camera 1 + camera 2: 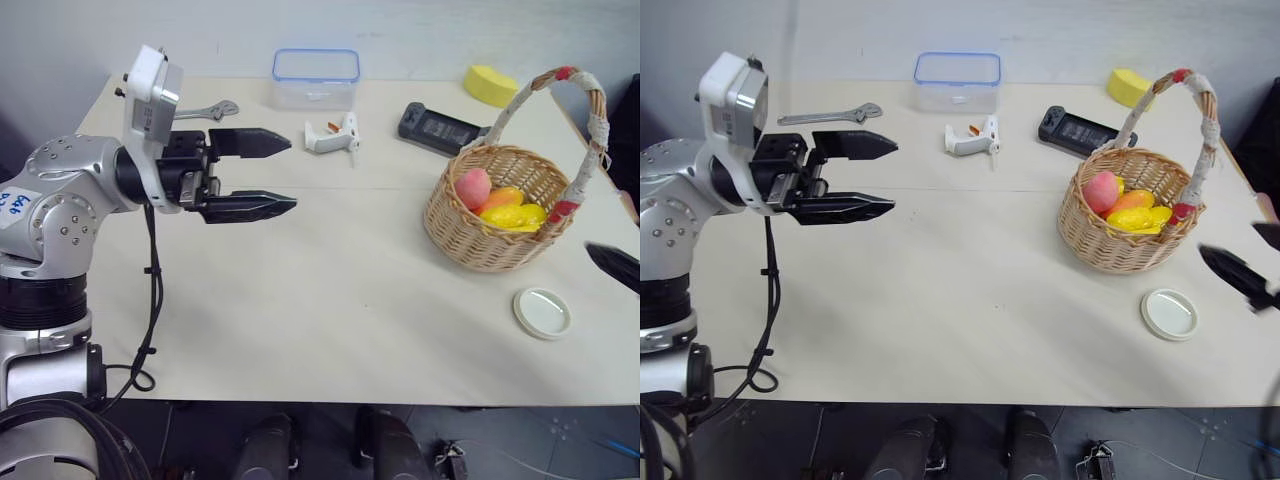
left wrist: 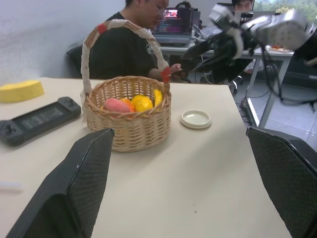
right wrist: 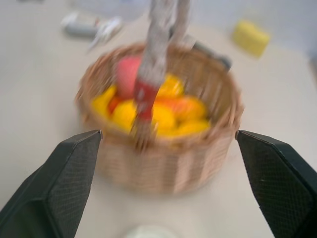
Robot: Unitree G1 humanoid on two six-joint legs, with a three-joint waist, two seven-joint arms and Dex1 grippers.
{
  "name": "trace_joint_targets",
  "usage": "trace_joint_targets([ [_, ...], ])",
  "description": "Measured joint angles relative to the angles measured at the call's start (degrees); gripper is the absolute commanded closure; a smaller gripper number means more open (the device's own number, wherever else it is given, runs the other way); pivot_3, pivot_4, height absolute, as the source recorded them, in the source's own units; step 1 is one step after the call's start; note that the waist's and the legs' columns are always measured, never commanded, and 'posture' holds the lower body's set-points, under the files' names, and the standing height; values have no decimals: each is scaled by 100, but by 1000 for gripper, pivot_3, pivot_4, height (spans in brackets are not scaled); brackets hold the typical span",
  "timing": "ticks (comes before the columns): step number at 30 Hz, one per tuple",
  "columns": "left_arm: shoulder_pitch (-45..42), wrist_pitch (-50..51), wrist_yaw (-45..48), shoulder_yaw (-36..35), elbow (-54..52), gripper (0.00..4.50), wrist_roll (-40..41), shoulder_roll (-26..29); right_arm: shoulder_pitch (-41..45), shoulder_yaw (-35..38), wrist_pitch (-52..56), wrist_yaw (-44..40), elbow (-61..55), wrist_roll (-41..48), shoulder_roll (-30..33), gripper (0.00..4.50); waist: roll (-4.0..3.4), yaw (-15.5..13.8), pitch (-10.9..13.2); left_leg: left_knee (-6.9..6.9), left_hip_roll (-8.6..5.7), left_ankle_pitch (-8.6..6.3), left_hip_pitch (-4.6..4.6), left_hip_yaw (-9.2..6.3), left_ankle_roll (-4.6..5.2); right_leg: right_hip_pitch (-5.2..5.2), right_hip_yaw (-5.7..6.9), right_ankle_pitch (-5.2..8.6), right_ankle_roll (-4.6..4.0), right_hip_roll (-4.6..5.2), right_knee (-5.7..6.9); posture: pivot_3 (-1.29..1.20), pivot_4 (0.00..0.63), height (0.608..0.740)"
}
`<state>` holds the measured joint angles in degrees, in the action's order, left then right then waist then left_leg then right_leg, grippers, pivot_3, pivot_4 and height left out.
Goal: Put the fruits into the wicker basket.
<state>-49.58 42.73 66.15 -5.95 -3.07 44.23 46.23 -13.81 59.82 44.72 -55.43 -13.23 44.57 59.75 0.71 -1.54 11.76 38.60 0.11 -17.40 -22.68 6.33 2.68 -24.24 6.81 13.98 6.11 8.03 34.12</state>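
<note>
The wicker basket [image 1: 470, 245] stands at the table's right, its corded handle arching over it. Inside lie yellow fruits [image 1: 515, 216] beside a pink fruit [image 1: 473, 187] and an orange one [image 1: 502, 196]. A rounded yellow fruit [image 2: 142, 102] and a curved yellow one [image 2: 157, 96] can be told apart in the left wrist view. My left gripper [image 1: 292, 173] hovers over the table's left half, pointing toward the basket, open and empty. My right gripper [image 1: 1232, 245] hangs just right of the basket, above the table's right edge, open and empty.
A clear blue-rimmed box [image 1: 316, 78], a white tool [image 1: 333, 133] and a wrench [image 1: 215, 109] lie at the back. A black controller [image 1: 440, 128] and a yellow sponge [image 1: 490, 84] sit behind the basket, a white lid [image 1: 542, 312] in front. A person [image 2: 133, 44] sits beyond the table.
</note>
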Motion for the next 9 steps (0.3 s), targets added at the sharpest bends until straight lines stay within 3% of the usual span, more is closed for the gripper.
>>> trace_joint_targets([
  [4, 151, -48, 268, 4, 153, 0, -36, 93, -274, 915, 658, -1268, 879, 207, 782, 26, -1, 62, 0, 6, 12, -38, 41, 21, 12, 31, -23, -8, 7, -1, -16, 0, 150, 740],
  [9, 295, -56, 383, 4, 158, 0, -64, 136, -227, 1038, 708, -1796, 1112, 77, 1099, 26, -1, 75, 0, 13, 29, -58, 47, 18, -6, 42, -29, -7, 5, -6, -26, 0, 150, 740],
])
